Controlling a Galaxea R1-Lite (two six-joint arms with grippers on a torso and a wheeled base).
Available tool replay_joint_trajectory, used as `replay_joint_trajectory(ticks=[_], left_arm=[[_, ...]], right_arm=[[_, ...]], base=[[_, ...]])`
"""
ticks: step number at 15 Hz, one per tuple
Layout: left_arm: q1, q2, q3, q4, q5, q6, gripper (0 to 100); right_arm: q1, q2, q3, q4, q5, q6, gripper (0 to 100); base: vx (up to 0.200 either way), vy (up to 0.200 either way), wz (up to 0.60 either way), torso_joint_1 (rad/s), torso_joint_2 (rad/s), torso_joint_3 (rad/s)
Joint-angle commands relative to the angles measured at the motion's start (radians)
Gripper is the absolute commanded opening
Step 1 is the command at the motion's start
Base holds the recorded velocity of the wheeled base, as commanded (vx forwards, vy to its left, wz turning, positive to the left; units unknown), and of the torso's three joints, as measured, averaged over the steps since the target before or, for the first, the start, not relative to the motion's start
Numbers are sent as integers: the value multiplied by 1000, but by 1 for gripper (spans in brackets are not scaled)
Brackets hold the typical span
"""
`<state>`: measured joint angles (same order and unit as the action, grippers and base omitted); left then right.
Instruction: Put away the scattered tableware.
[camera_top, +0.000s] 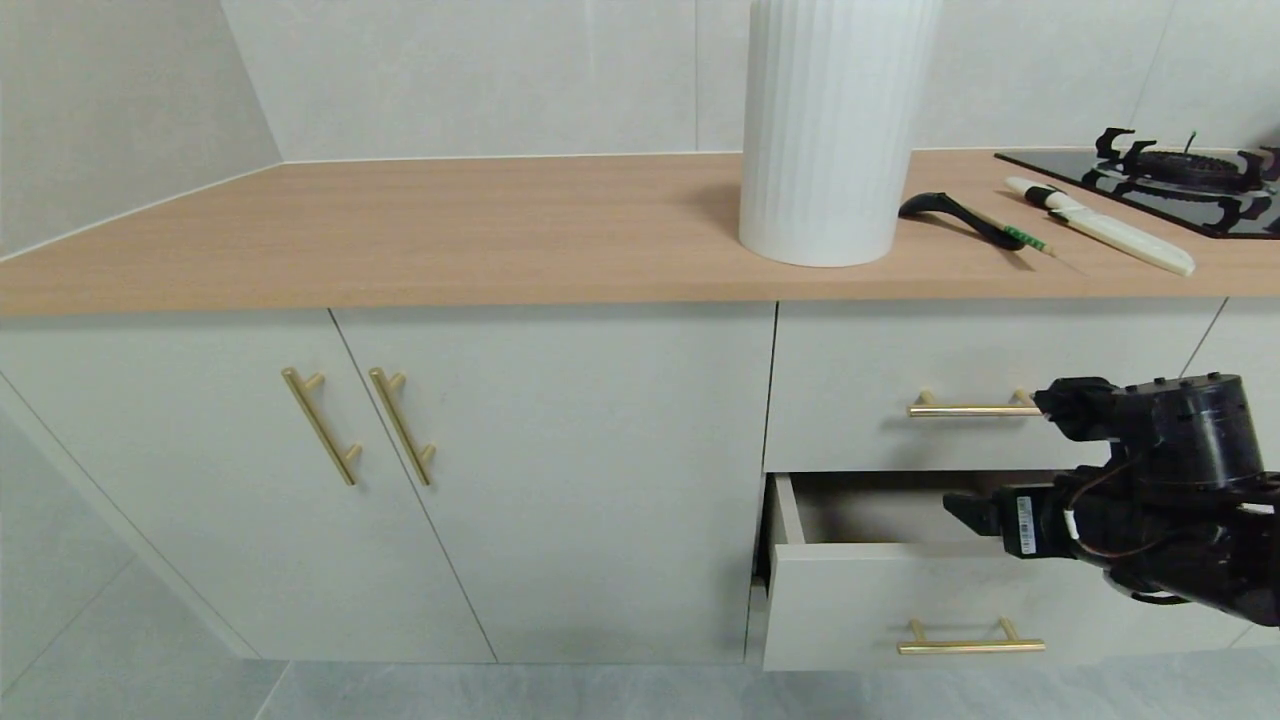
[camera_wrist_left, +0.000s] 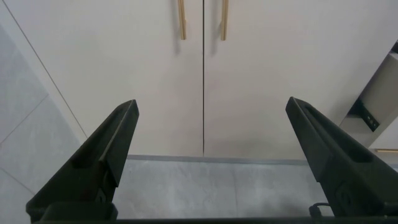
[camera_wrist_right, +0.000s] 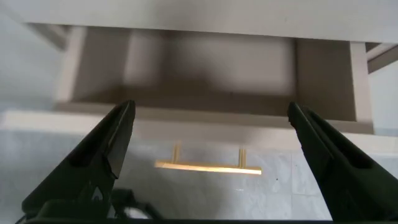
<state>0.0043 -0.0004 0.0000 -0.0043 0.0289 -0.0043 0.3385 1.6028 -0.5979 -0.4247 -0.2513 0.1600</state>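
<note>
The right gripper (camera_top: 1010, 455) hangs over the one pulled-out drawer (camera_top: 850, 600), its fingers spread wide and empty. The left gripper (camera_wrist_left: 211, 109), also gaping and empty, faces two cupboard doors (camera_wrist_left: 267, 74). On the counter (camera_top: 450, 230) lie one black spoon (camera_top: 955, 215), one green-banded stick (camera_top: 1022, 237) and one white knife (camera_top: 1110, 230), beside one white jar (camera_top: 825, 130).

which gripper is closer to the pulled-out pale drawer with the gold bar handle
Right. The right gripper hangs over the pulled-out pale drawer; the left gripper faces the pale cabinet doors beside it.
</note>
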Motion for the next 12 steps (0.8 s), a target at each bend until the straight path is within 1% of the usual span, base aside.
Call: replay_joint_trajectory(ticks=[1,2,5,8,12], left_arm=[[0,0,0,0,0,0,100],[0,0,0,0,0,1,100],[0,0,0,0,0,0,100],[0,0,0,0,2,0,100],[0,0,0,0,2,1,100]], right_arm=[[-6,129,20,-59,-8,3,100],[-6,149,24,-77,-11,3,100],[-10,218,35,-194,-28,4,100],[-13,243,50,-267,-39,7,100],[-13,238,59,-272,-40,6,100]], base=[[0,0,0,0,0,0],[0,0,0,0,0,0],[0,0,0,0,0,0],[0,0,0,0,0,0],[0,0,0,0,0,0]])
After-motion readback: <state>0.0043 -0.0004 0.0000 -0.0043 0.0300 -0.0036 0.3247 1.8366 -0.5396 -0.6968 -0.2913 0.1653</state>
